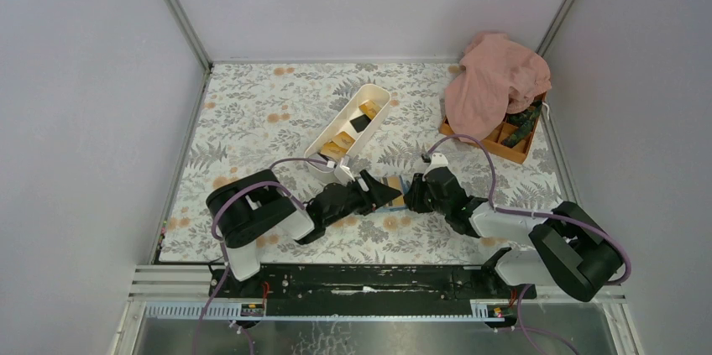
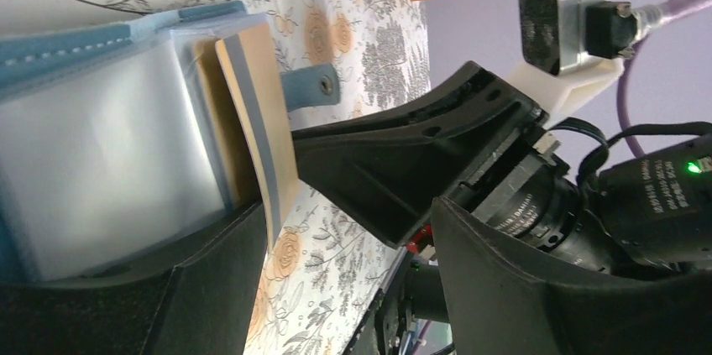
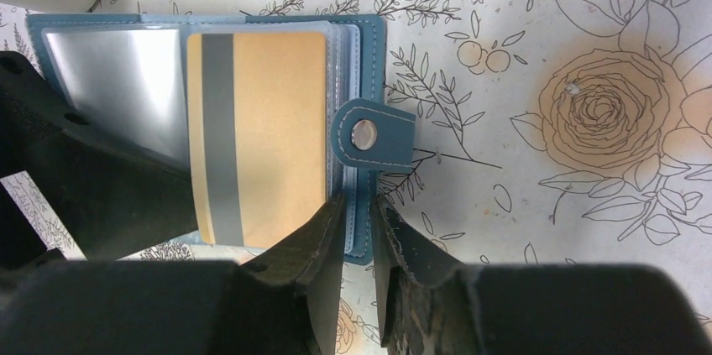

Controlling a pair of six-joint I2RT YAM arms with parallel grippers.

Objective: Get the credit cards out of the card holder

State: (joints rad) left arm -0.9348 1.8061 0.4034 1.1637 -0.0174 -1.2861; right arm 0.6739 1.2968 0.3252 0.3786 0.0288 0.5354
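The blue card holder [image 3: 369, 53] lies open on the floral table between both grippers [image 1: 395, 183]. One orange-yellow credit card [image 3: 260, 128] with a grey stripe sticks partway out of its clear pockets, towards the holder's left half. My right gripper [image 3: 357, 200] is part open over the holder's blue edge just below the snap tab [image 3: 374, 137]. My left gripper [image 2: 344, 212] stands wide open. One of its fingers [image 2: 126, 296] rests against the pockets beside the card [image 2: 252, 78], and nothing is gripped between its fingers. Other cards lie in the white tray [image 1: 379, 96].
The long white tray stands just behind the left gripper. A pink cloth [image 1: 495, 78] drapes over the orange compartment box [image 1: 504, 143] at the back right. The two grippers [image 1: 388, 192] [image 1: 417, 193] nearly touch tip to tip.
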